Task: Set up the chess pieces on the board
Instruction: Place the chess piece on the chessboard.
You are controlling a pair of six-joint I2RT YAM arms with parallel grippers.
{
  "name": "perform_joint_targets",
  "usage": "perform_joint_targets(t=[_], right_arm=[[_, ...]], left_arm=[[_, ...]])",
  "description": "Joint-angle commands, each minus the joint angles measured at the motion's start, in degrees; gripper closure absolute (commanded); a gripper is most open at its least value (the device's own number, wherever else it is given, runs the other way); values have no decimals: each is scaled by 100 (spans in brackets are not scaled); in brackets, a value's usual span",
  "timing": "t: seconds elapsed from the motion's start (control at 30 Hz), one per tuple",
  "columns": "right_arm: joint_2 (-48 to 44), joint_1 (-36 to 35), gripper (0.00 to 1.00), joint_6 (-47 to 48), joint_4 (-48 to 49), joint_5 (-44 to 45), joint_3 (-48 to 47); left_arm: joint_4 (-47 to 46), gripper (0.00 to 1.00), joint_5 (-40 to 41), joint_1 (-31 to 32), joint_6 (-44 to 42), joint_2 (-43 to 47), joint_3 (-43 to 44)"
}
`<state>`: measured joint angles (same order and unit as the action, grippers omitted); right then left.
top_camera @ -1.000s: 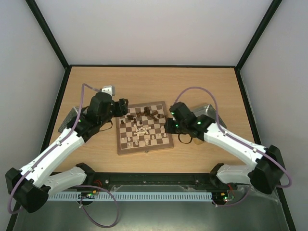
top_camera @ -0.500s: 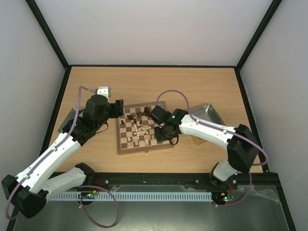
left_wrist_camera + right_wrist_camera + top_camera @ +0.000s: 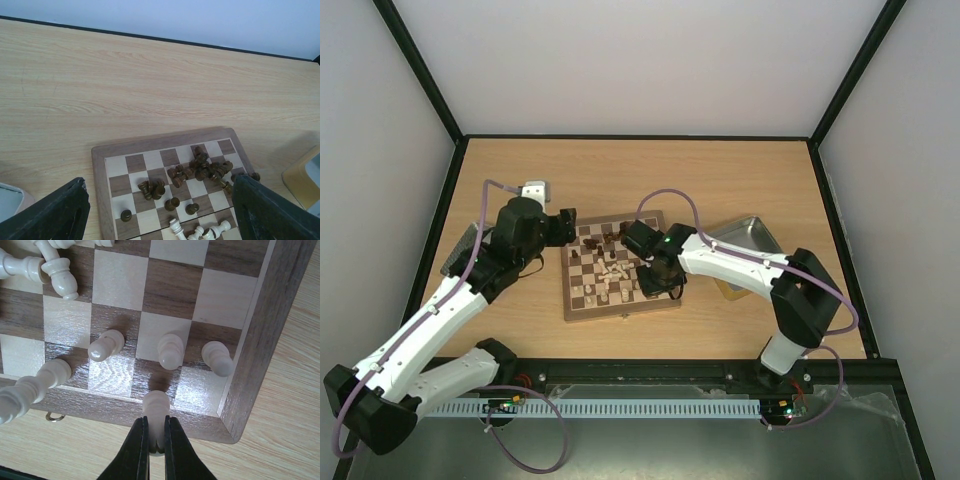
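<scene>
Cream pawn [image 3: 156, 402]: it is upright in the right pincer, which grips it high at its head. It is over the wood border of the board, on the near side, close to the near right corner.
Right pincer [image 3: 155, 427]: it is clenched on the cream pawn, and both fingers [image 3: 175, 450] press on the piece. In the top view it is over the near right part of the board.
Left pincer [image 3: 570, 222]: it is released and holds nothing. Its dark fingers [image 3: 55, 215] stand wide apart. It hangs just beside the far left corner of the board.
Board [image 3: 620, 311]: it lies flat on the bench [image 3: 620, 170], between the two arms.
Dark pieces [image 3: 200, 170]: most are in a heap on the far rows of the board, and many of them are fallen. A few are alone on squares a little nearer than the heap.
Cream pawns [image 3: 171, 351]: three are in a row on the squares just beyond the held pawn, each on its own square.
Fallen cream pieces [image 3: 45, 270]: they lie on their sides toward the middle of the board and touch each other.
Tall cream piece [image 3: 30, 390]: it is on the near row of the board, to the left of the three pawns. I cannot tell if it is upright or tilted.
Grey tray [image 3: 760, 228]: it is on the bench to the right of the board, partly behind the right arm.
</scene>
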<state>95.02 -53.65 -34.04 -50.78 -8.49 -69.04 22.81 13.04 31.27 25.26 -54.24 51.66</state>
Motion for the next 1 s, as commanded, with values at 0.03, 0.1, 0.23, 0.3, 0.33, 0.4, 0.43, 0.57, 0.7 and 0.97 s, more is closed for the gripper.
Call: perform_joint_targets(t=[0.03, 0.1, 0.23, 0.3, 0.33, 0.4, 0.43, 0.57, 0.7, 0.97], right_arm=[[126, -34, 97, 100, -177, 121, -163], [160, -40, 95, 91, -152, 128, -161], [215, -36, 86, 92, -122, 119, -158], [193, -40, 83, 67, -101, 128, -163], [179, -39, 82, 58, -93, 124, -167], [150, -40, 81, 32, -67, 120, -164], [122, -40, 81, 18, -56, 115, -163], [-19, -39, 80, -75, -29, 174, -192], [-287, -40, 74, -186, 27, 347, -328], [-231, -38, 64, -415, 1538, 592, -328]], left_arm=[[38, 20, -99, -66, -73, 64, -68], [34, 20, -123, -77, -73, 58, -70], [25, 20, -156, -86, -75, 53, -77], [27, 20, -174, -86, -74, 45, -80], [27, 20, -180, -86, -67, 48, -79], [28, 20, -179, -93, -69, 57, -83], [27, 20, -184, -94, -65, 56, -85], [18, 20, -200, -95, -56, 47, -86], [20, 20, -220, -105, -7, -1, -88], [-74, 20, -313, -275, 215, 33, -65]])
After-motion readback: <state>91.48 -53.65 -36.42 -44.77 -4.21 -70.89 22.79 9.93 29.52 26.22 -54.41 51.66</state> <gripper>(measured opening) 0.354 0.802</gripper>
